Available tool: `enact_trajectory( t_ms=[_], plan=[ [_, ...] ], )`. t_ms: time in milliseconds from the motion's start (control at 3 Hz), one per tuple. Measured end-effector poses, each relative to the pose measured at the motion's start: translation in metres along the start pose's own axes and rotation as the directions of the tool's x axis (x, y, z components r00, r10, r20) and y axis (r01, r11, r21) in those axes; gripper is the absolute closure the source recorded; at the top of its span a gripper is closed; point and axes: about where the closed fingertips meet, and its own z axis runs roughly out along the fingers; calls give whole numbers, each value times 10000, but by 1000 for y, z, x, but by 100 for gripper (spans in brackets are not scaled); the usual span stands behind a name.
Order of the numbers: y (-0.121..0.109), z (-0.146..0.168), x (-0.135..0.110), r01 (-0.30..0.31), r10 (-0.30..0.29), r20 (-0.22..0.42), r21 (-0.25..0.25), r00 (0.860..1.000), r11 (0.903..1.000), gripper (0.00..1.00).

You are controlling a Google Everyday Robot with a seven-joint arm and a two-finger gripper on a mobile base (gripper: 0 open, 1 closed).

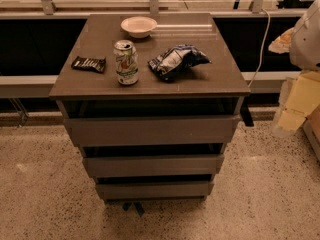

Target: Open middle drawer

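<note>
While the robot's arm (306,34) stands pale and bulky at the right edge of the view, its cream-coloured gripper (290,118) hangs low beside the cabinet's right flank, well apart from every drawer front; whether the claw is open or closed cannot be told. A grey-brown cabinet (75,86) fills the middle of the view on a speckled floor (45,194). Between the gripper and the drawer fronts there is only a small dark piece (246,116) sticking out at the cabinet's upper right corner. On the top sit a crumpled blue chip bag (176,61) right of centre, a pale bowl (138,26) near the back edge, an upright drink can (126,62) near the front edge, and a dark snack bar (89,63) lying flat to the left. The middle drawer (152,165) is the second of three stacked fronts, under the top drawer (150,130) and over the bottom drawer (154,189). Its flat front faces the camera, its long axis runs level from left to right, and it sits in line with its neighbours
</note>
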Motion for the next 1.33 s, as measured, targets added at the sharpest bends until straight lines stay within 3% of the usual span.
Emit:
enact_trajectory(
  t_ms=[333, 667, 1000, 1333],
  plan=[
    [0, 0, 0, 0, 0, 0, 0, 10000, 10000, 0],
    [-3, 25, -1, 171, -169, 299, -64, 9994, 9998, 0],
    [-6, 76, -4, 39, -32, 1246, -55, 9922, 10000, 0],
    [-5, 79, -4, 93, -78, 1271, -118, 9919, 9999, 0]
  ],
)
